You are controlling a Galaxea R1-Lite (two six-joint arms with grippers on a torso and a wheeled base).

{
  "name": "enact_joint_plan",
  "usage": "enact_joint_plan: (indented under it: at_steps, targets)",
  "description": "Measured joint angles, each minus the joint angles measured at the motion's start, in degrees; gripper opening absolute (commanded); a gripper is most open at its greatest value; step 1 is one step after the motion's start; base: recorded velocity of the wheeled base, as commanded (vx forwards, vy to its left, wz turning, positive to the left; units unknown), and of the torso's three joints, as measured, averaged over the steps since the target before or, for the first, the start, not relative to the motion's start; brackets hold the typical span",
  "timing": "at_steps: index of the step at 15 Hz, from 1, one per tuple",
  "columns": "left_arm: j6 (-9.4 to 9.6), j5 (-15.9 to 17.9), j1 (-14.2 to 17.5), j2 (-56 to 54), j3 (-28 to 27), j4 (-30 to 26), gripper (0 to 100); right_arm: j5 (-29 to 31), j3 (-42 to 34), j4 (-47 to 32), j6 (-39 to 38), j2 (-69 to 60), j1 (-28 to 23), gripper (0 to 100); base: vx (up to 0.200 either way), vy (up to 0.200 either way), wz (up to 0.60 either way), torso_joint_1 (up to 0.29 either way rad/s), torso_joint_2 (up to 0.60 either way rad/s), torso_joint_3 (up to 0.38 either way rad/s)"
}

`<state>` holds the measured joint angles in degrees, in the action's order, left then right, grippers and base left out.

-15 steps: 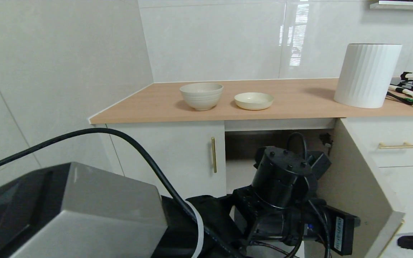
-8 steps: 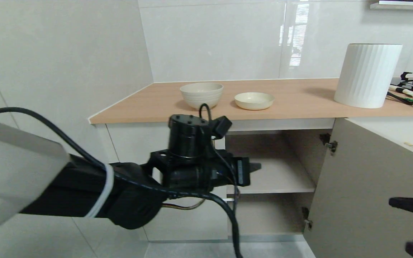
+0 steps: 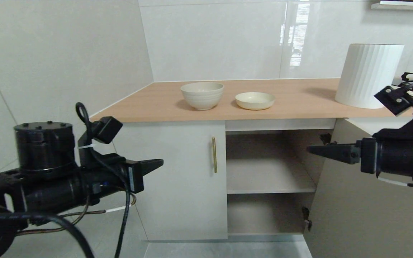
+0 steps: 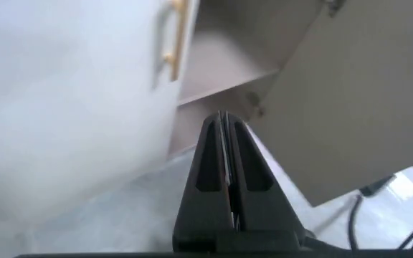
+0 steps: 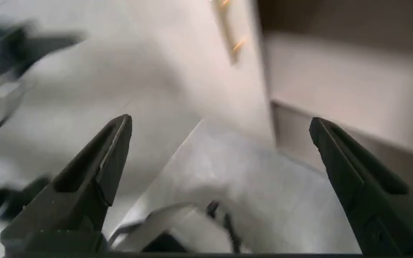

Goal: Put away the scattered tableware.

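Two grippers sit nearest to me, both hanging in the air lower than the tabletop point(image 3: 299, 95). My left gripper point(image 3: 156, 164) is out on the left side, its fingers pressed flat together with nothing between them, and its tip points across toward the cabinet's closed door point(image 3: 177, 179). My right gripper point(image 3: 317, 149) is over on the right, in front of the open door point(image 3: 357, 215). In its wrist view the fingers stand wide apart and hold nothing. Its tip points toward the open compartment.

Behind them is the cabinet. The closed door on the left carries an upright brass handle point(image 3: 214, 154) near its right edge. The right half stands open, with one pale shelf point(image 3: 267, 177) splitting it into an upper and a lower space.

On top, the wooden tabletop carries the tableware. A ribbed cream bowl point(image 3: 202, 95) stands upright above the closed door, and a shallow cream dish point(image 3: 255, 100) sits just beside it on the right. The two are apart, not touching, and both sit a little back from the front edge. Well off to the right stands a tall white ribbed canister point(image 3: 369, 73), with some dark utensils behind it that I cannot make out. Glossy white wall tiles point(image 3: 228, 39) close off the back and the left side.
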<state>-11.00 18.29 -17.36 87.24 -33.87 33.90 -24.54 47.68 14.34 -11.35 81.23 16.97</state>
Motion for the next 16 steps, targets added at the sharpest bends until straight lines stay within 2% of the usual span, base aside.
enact_joint_plan:
  at_steps: [2, 4, 7, 8, 10, 12, 14, 16]
  targets:
    - [0.2, 0.0, 2.0, -4.0, 2.7, -1.0, 100, 2.1, 4.5, -3.1, -0.1, 4.1, -0.3, 100, 0.0, 0.0, 0.0, 0.0, 0.0, 0.0]
    - [0.0, 0.7, 2.4, -6.2, 3.8, -0.8, 100, 2.8, 5.8, -3.5, -0.9, 6.4, -0.4, 100, 0.0, 0.0, 0.0, 0.0, 0.0, 0.0]
    - [-0.09, 5.8, 2.4, -10.3, 5.1, -1.8, 100, 3.1, 5.2, -4.2, -1.4, 5.7, -0.2, 100, 0.0, 0.0, 0.0, 0.0, 0.0, 0.0]
    - [-0.46, 6.7, 2.4, -12.2, 5.1, -4.2, 100, 3.1, 4.8, -4.6, -1.5, 4.5, 0.6, 100, 0.0, 0.0, 0.0, 0.0, 0.0, 0.0]
    - [-2.3, 6.8, 2.4, -15.7, 1.2, -13.3, 100, 4.6, 4.7, -5.7, -1.5, 2.4, 3.5, 100, 0.0, 0.0, 0.0, 0.0, 0.0, 0.0]
    - [-4.24, 6.5, 2.4, -19.1, -5.0, -22.7, 100, 10.0, 5.4, -8.0, -1.6, 1.4, 5.9, 100, 0.0, 0.0, 0.0, 0.0, 0.0, 0.0]
    - [-5.84, 6.2, 2.4, -21.4, -11.4, -29.0, 100, 14.6, 6.8, -9.4, -1.6, 1.4, 7.3, 100, 0.0, 0.0, 0.0, 0.0, 0.0, 0.0]
    - [-6.24, 5.9, 2.4, -22.7, -14.1, -31.4, 100, 14.8, 7.3, -9.4, -1.6, 1.3, 7.8, 100, 0.0, 0.0, 0.0, 0.0, 0.0, 0.0]
